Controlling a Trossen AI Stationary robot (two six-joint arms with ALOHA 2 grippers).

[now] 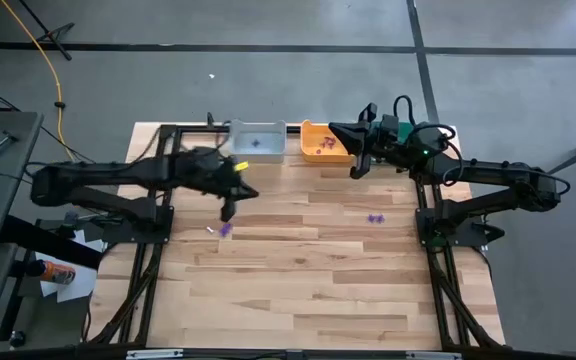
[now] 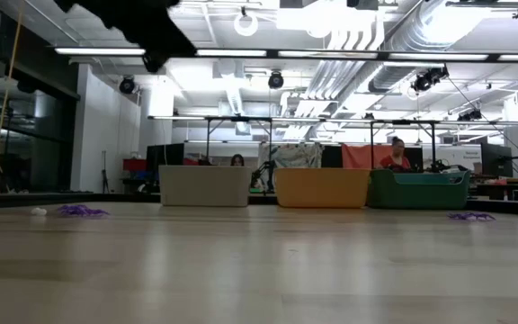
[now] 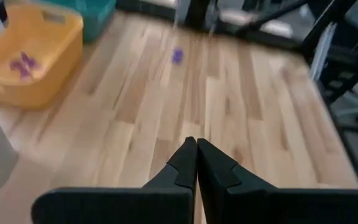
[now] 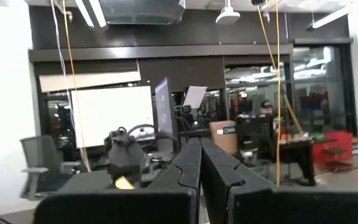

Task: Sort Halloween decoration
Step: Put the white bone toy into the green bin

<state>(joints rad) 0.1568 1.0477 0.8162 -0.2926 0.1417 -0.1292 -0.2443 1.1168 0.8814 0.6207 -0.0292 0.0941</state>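
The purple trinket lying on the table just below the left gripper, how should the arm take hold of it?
The purple trinket lies flat and low on the wood table, with open wood around it. Probably best to come straight down from above and pinch across its whole body, fingertips nearly brushing the wood. The left gripper is well above it, fingers shut, so it would have to open first. Its finer shape is too small to tell.

One camera hangs high above and looks straight down on the whole bench (image 1: 298, 280). Another sits low at the bench top and looks flat across to the far edge and the room behind. One camera rides on each arm, close behind its fingers. The orange bin (image 1: 324, 145) shows from above, from low down and from the left arm.
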